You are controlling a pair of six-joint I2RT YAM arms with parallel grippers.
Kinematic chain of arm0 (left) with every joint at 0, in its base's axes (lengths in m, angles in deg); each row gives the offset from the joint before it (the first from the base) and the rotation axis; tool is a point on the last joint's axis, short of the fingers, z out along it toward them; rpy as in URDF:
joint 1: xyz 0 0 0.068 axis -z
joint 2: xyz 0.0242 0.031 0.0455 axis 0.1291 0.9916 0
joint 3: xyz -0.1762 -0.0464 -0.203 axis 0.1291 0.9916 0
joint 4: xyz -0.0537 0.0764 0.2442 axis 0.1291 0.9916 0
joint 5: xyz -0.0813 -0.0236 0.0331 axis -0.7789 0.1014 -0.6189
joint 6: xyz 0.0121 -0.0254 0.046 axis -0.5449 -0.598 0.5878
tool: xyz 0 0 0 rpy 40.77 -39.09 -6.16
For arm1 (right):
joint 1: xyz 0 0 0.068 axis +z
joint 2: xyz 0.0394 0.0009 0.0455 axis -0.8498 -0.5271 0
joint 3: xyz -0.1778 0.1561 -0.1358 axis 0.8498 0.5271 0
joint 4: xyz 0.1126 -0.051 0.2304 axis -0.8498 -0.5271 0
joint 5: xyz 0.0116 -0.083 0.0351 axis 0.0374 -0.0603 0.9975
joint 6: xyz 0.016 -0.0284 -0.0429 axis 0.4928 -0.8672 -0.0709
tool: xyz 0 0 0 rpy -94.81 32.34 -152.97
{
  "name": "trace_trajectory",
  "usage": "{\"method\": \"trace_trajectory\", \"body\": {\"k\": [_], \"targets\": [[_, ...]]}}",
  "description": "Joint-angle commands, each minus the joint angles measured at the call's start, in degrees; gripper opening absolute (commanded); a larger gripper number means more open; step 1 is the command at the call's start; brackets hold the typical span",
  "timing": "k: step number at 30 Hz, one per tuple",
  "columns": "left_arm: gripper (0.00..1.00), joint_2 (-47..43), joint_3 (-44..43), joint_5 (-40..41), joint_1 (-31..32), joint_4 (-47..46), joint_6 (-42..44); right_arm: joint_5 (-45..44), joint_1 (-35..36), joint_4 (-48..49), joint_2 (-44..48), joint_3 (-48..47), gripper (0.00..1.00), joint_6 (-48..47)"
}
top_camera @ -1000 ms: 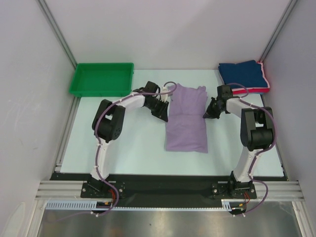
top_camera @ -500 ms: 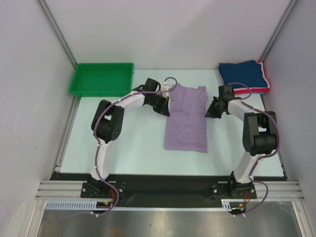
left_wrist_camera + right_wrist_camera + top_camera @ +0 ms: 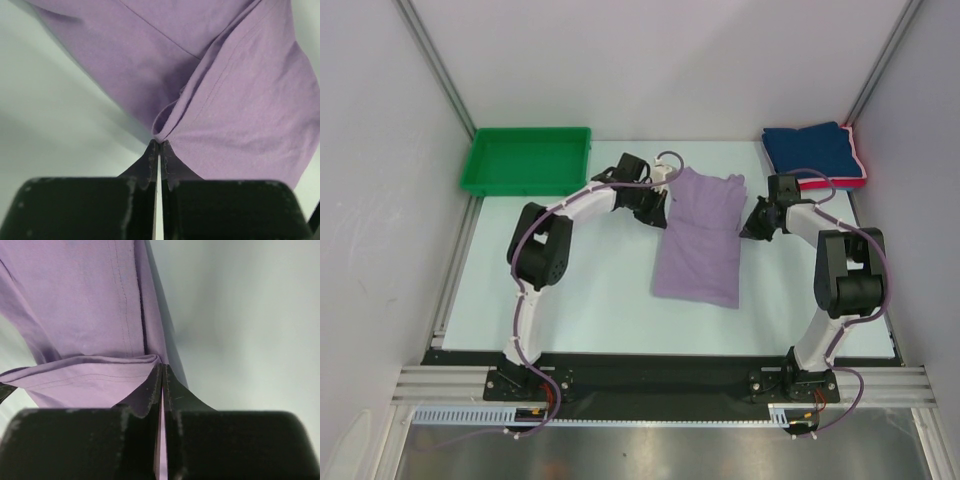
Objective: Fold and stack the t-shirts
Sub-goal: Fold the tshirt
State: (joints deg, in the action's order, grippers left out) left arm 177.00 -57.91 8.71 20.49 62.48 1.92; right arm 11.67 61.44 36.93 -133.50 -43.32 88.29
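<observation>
shirt, lavender shirt (image 3: 698, 250), lies folded lengthwise at the centre of the table (image 3: 590, 290). left gripper (image 3: 159, 146) is clamped on its edge at 10 o'clock, right gripper (image 3: 162, 369) likewise at 2 o'clock. navy shirt (image 3: 812, 148) sits folded on pink-red shirt (image 3: 861, 165) at 1 o'clock. tray (image 3: 525, 160) at 11 o'clock.

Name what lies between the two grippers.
The lavender t-shirt spans the gap between the left gripper and right gripper, both jaws shut on its edges; the top view shows it.
</observation>
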Motion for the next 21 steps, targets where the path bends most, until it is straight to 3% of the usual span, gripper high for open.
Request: {"method": "trace_trajectory", "body": {"k": [1,4,5,9,12,14,21], "targets": [[0.11,1.05,-3.93,2.78,0.05,-0.72,1.61,-1.13,-0.7,0.99,-0.29,-0.46,0.06,-0.2],[0.51,3.34,-7.26,4.79,0.14,2.88,2.4,-0.42,-0.61,-1.11,-0.73,-1.51,0.28,-1.08],[0.54,3.17,-7.71,5.32,0.14,4.46,3.45,-1.38,-0.7,-1.91,-0.29,-1.6,0.31,-1.25],[0.56,-3.5,-5.88,8.23,0.14,5.17,6.87,-8.23,-0.61,-8.67,8.64,-0.55,0.38,-2.04],[0.5,-12.34,-0.27,8.32,0.66,4.74,10.65,-11.49,0.44,-14.74,14.72,4.0,0.41,-0.99],[0.48,-16.85,7.9,9.01,2.06,3.25,16.51,-11.67,2.28,-17.2,21.05,9.43,0.42,0.94],[0.53,-27.86,27.42,12.0,14.61,4.74,33.33,-7.9,7.47,-18.0,32.75,19.91,0.44,8.67]]}}
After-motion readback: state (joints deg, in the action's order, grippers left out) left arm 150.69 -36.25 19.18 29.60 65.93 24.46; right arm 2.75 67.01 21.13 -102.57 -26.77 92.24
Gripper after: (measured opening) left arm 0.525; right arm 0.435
